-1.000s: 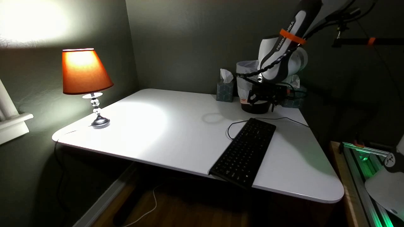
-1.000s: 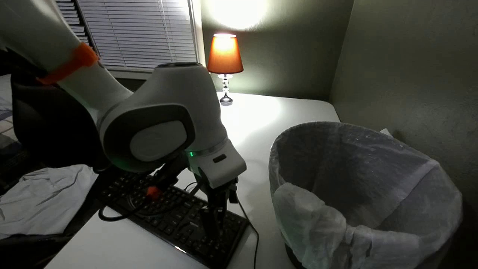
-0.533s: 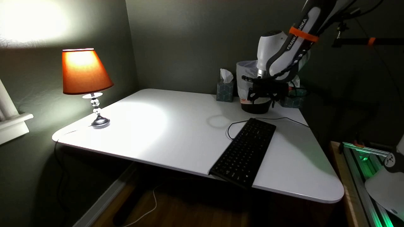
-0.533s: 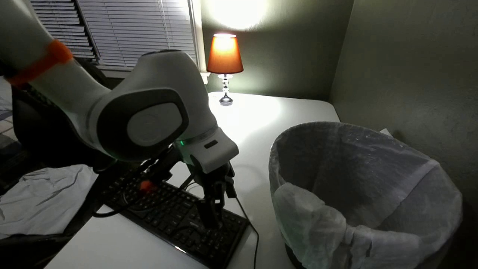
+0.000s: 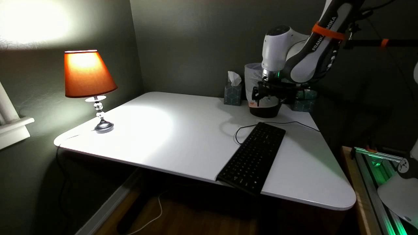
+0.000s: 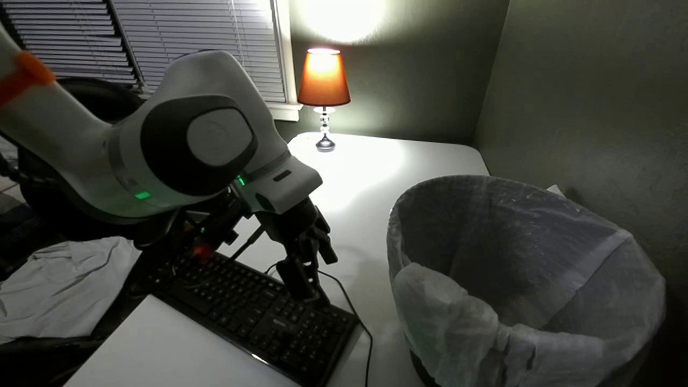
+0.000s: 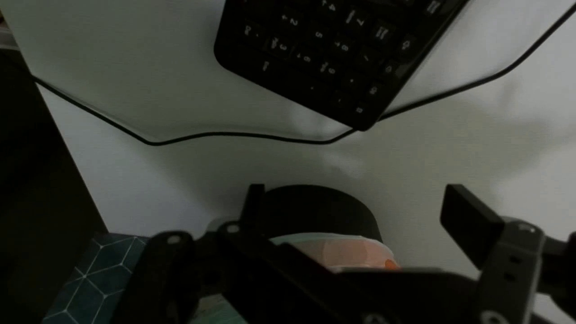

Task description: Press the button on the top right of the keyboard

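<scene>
The long black keyboard [image 5: 253, 156] lies on the white desk in both exterior views [image 6: 252, 312], its near end overhanging the desk edge. In the wrist view its number-pad end [image 7: 324, 54] shows at the top, with the top right corner key [image 7: 359, 110] nearest the jaws. A thin dark cable [image 7: 216, 133] runs past that corner. My gripper [image 7: 353, 198] is open, with nothing between its fingertips. In both exterior views the gripper [image 5: 269, 99] is raised above the desk near the keyboard's number-pad end, apart from it [image 6: 318, 277].
A waste bin with a pale liner [image 5: 254, 76] stands close behind the gripper; it is large in an exterior view [image 6: 484, 258]. Tissue boxes [image 5: 232, 94] stand beside it at the back, one also in the wrist view [image 7: 103, 274]. An orange lamp [image 5: 86, 76] stands at the desk's far corner.
The arm has swung and lifted, and the hand has turned less upright. The gripper has risen a little away from the number-pad end. The keyboard has not moved.
</scene>
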You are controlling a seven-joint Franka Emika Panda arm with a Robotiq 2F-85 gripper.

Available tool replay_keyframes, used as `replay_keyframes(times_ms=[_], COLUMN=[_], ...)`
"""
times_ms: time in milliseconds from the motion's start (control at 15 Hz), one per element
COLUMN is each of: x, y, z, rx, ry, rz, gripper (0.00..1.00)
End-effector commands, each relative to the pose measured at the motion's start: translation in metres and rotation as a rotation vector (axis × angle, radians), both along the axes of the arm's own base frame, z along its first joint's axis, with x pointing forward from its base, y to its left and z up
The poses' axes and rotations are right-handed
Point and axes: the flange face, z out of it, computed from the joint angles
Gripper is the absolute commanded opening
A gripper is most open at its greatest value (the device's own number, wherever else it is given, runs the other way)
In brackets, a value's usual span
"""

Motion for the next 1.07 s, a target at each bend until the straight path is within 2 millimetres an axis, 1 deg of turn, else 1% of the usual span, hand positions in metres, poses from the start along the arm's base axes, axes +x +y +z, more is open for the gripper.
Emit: replay_keyframes(times_ms=[0, 400, 467, 600, 1000], x=[-0.003, 0.002, 0.009, 0.009, 0.009], y=[0.018, 0.044, 0.036, 0.041, 0.041], z=[0.008, 0.018, 0.015, 0.017, 0.018], rx=[-0.032, -0.092, -0.091, -0.098, -0.099], ry=[-0.032, -0.083, -0.072, -0.084, -0.085], rz=[0.01, 0.068, 0.075, 0.086, 0.084], gripper=[1.0, 1.0, 1.0, 1.0, 1.0])
